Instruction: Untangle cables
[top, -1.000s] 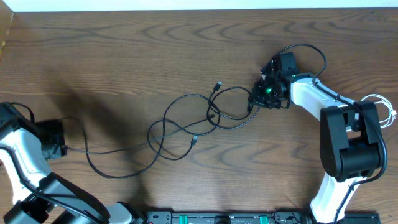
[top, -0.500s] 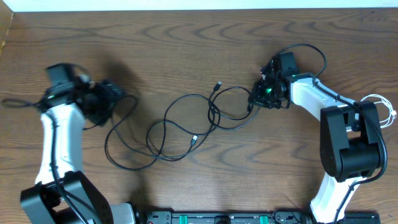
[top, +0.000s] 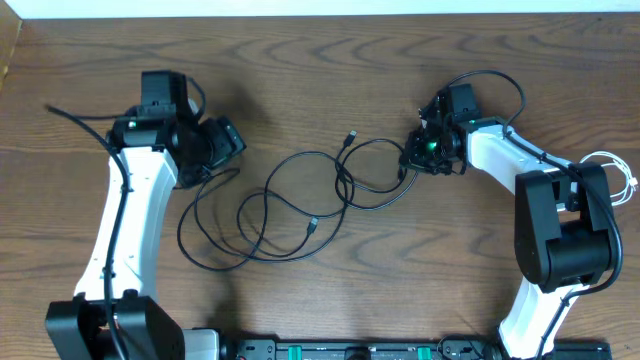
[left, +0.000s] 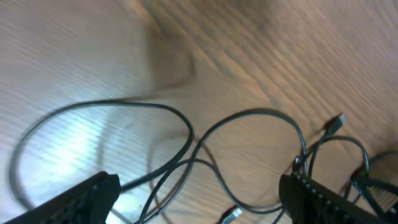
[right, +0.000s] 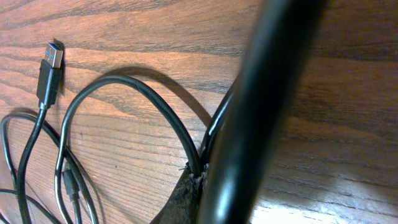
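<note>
Black cable (top: 340, 185), long axis running left-to-right: right end sits pinched in the closed right gripper (top: 408, 163), left loop lies just near of the wide-open left gripper (top: 228, 142).

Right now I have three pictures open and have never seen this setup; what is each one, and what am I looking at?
The machine is two robot arms at a wooden table: a left arm and a right arm, each ending in a two-finger pincer. The wide picture comes from a camera fixed above the table. The other two come from cameras on the wrists, each looking out past its own pincer. A long black cable lies in tangled loops mid-table, and a white cable peeks out by the right arm's base. The left pincer is open above the loops, holding nothing. The right pincer is shut, apparently pinching a strand of the black cable.
</note>
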